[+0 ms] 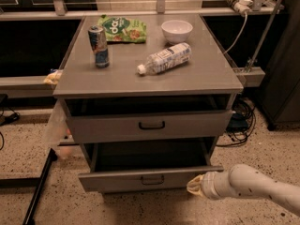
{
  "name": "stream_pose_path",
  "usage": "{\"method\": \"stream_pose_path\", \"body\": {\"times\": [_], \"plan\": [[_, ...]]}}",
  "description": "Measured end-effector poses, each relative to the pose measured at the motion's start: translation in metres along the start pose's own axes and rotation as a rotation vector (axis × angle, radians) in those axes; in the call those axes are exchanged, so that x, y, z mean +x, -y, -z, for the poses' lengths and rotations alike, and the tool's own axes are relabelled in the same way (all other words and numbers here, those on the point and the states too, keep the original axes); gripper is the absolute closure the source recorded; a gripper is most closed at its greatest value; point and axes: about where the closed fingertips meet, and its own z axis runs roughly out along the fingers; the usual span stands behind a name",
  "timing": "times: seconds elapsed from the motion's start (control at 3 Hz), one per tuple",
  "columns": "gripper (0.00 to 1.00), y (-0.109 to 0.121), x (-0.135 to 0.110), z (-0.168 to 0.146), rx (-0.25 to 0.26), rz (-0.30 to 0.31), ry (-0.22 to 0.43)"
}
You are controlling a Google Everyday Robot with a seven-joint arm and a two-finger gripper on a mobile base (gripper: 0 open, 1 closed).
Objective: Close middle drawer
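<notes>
The middle drawer (117,181) is the wide, shallow grey front with a small black bar handle (153,179). It stands pulled out from the cabinet, with its dark inside showing above the front. My gripper (193,185), pale and on a white arm (253,187) coming from the lower right, is at the right end of this drawer's front, touching or nearly touching it. The taller-fronted top drawer (108,126) above is also pulled out a little. The lowest drawer is out of view.
On the cabinet top (211,78) stand a can (99,46), a green bag (123,29), a white bowl (176,30) and a lying plastic bottle (165,59). Cables (241,121) lie on the floor at right. A black pole (40,186) leans at lower left.
</notes>
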Motion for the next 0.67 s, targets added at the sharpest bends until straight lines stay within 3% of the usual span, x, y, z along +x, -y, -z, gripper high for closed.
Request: {"method": "stream_pose_path", "body": {"times": [0.33, 0.67], "plan": [[1.00, 0.005, 0.006, -0.002, 0.053, 0.049, -0.015], [1.00, 0.020, 0.016, -0.010, 0.151, 0.115, -0.016]]}}
